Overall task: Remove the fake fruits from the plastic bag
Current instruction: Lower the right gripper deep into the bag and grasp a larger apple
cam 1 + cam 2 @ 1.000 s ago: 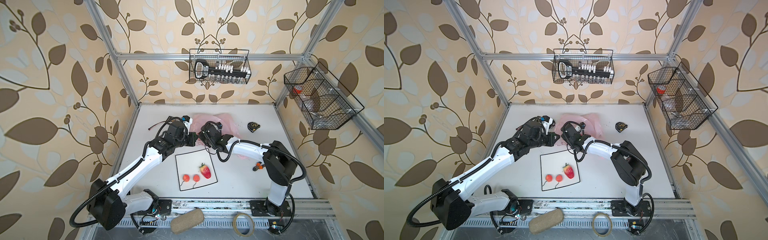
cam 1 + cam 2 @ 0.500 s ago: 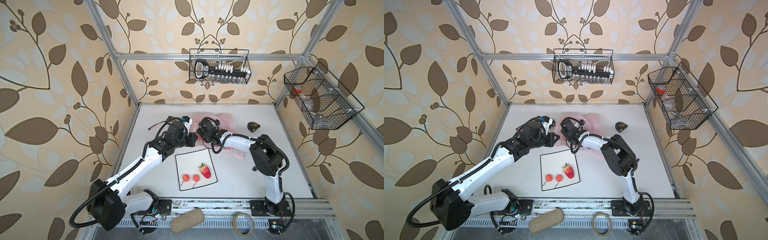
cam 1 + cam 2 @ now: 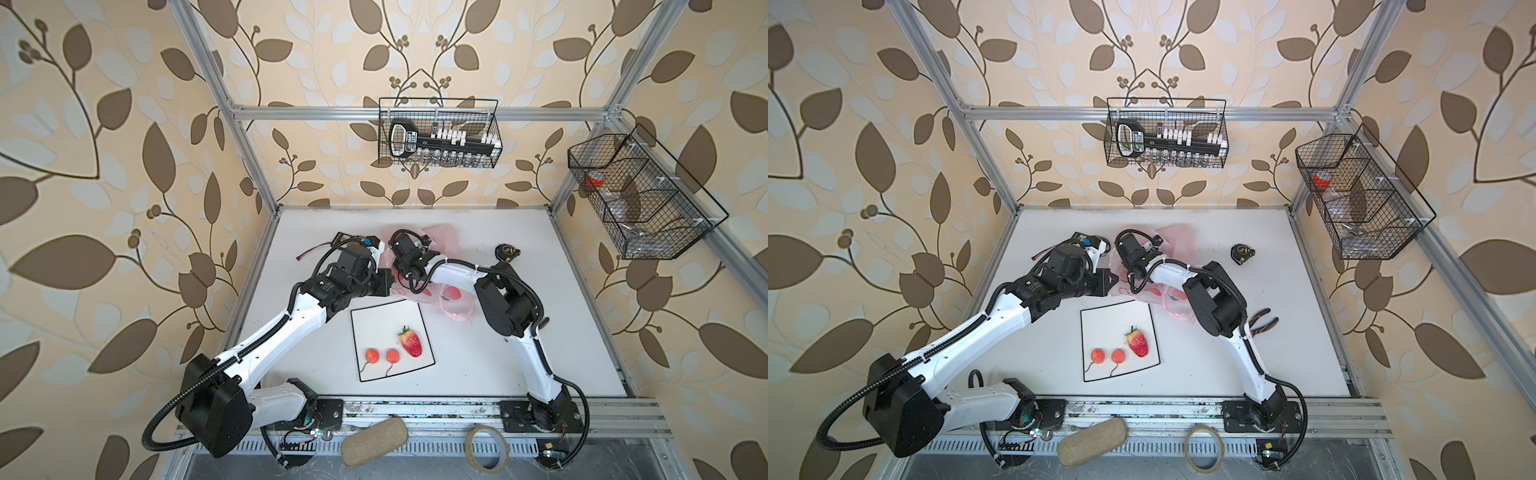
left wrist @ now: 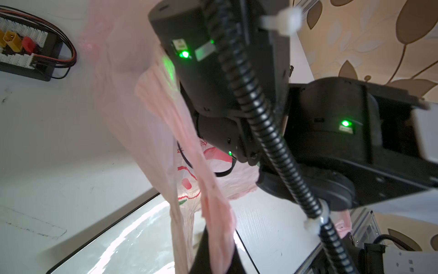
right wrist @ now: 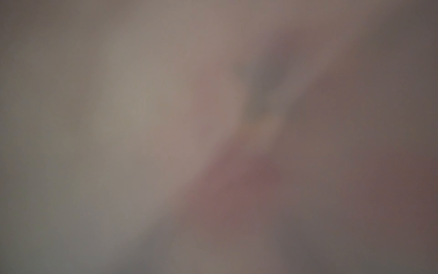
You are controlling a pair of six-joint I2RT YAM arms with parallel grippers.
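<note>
The left claw (image 3: 1109,281) is clenched on the edge of the bag (image 3: 442,239), holding it up just behind the mat (image 3: 374,324). The right claw is sunk inside the bag, and film hides it, so I cannot tell its state. Any fruit left there probably lies beneath it, nearer that arm.

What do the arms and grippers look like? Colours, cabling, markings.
Left arm and right arm: white link shells, black joint housings. Black corrugated conduit runs outside, fixed by white zip ties. Green LEDs on the right arm's joints. Left gripper black; right gripper hidden.
</note>
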